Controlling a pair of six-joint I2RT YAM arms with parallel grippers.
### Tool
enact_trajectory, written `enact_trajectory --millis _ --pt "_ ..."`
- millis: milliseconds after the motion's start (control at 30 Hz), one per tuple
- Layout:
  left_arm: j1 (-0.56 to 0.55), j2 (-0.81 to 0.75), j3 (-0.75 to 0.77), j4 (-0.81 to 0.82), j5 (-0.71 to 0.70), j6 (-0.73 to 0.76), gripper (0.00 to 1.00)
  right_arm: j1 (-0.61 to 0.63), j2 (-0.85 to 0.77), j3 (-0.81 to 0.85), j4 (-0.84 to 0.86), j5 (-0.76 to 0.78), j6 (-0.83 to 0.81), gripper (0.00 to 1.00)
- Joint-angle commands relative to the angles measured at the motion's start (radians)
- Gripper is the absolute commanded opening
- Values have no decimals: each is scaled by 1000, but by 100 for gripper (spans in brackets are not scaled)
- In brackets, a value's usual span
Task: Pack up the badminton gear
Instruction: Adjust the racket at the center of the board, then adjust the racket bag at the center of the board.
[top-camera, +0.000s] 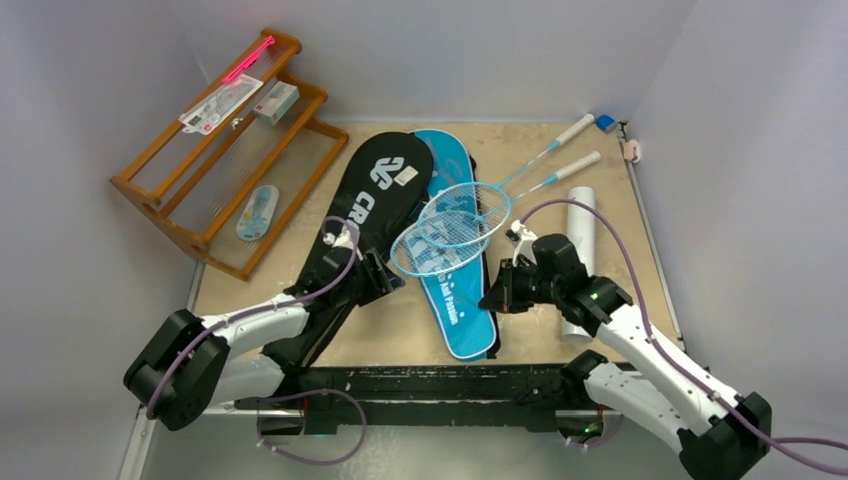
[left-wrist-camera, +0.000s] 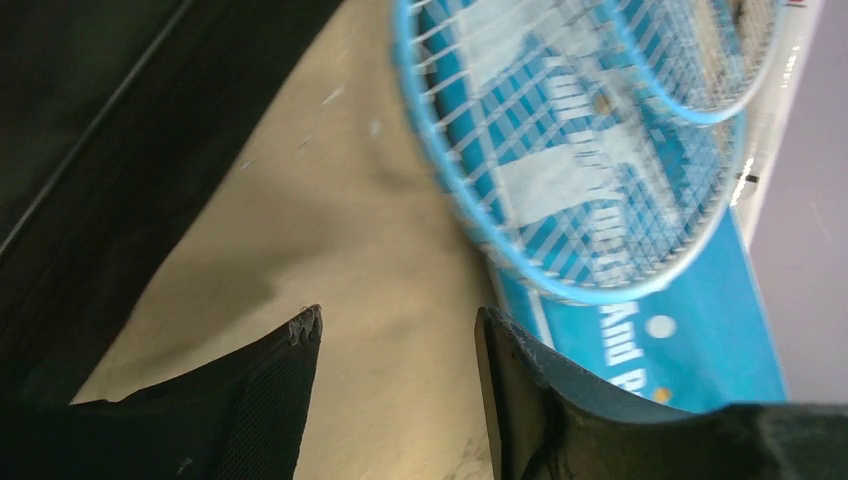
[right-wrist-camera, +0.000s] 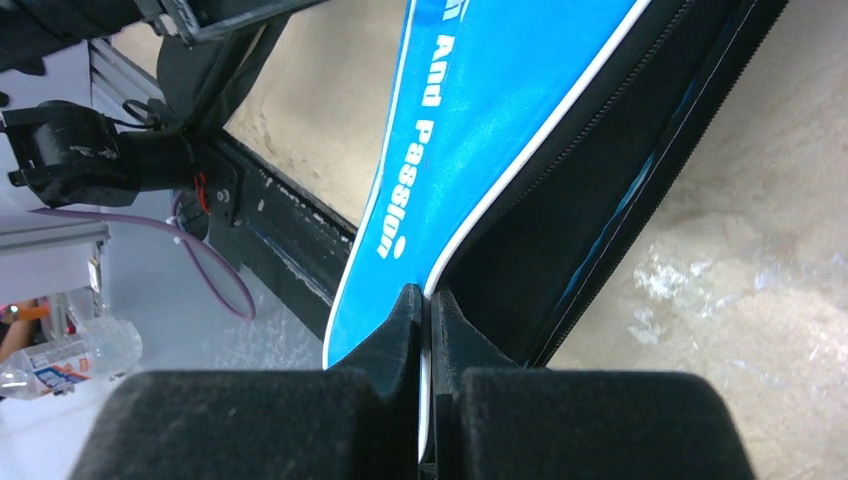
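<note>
right pincer (right-wrist-camera: 428, 297): clamped on white-piped edge of blue cover (right-wrist-camera: 500, 100)
left pincer (left-wrist-camera: 395, 322): jaws apart, empty, above tabletop (left-wrist-camera: 380, 200)
light-blue rackets (top-camera: 440, 245): heads overlapping, lying on blue cover
black cover (top-camera: 385, 185): flat, left of blue
white tube (top-camera: 581, 210): right side of tabletop

The black racket cover (top-camera: 385, 190) carries white lettering. The blue racket cover (top-camera: 455, 300) has white lettering, white piping and a black zip edge. Both rackets (top-camera: 462, 212) show light-blue frames, white strings and white grips. The tube (top-camera: 582, 215) is white, the wooden rack (top-camera: 178, 228) orange-brown, its stick (top-camera: 248, 60) pink, and the worktop (top-camera: 400, 325) mottled beige.
</note>
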Motion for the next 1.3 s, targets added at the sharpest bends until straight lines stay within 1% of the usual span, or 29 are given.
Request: enact_trajectory --millis 0,67,133,233,300,400,500,633,867,967,1067,1167,1267 --pt "2 -11 -125 200 12 -138 54 7 -73 -10 -93 16 57 0" --pt "1 -35 -184 269 24 -164 52 7 -90 -7 -91 20 66 0" --pt "-1 -51 -209 280 29 -168 51 7 -87 13 -97 21 66 0" --pt "1 -57 -194 206 -7 -137 51 7 -63 69 -116 -2 39 0" --pt "1 -48 -165 144 -77 -111 51 7 -52 131 -146 -15 15 0" --pt "25 19 -75 54 -180 -82 51 7 -55 217 -199 -15 -5 0" --pt "67 140 37 19 -200 -41 51 7 -82 286 -249 -6 -2 0" --pt "108 294 191 -26 -194 -13 50 7 -112 381 -302 -6 9 0" --pt "167 508 334 39 -138 15 49 7 -109 543 -377 -57 3 0" --pt "191 592 407 36 -129 41 49 7 -102 638 -414 -82 -1 0" --pt "212 659 484 16 -124 71 48 7 -98 734 -455 -109 2 0" --pt "224 717 578 -10 -84 115 48 7 -93 833 -497 -133 6 0" --pt "225 745 642 -59 -61 149 48 7 -72 961 -546 -130 3 0"
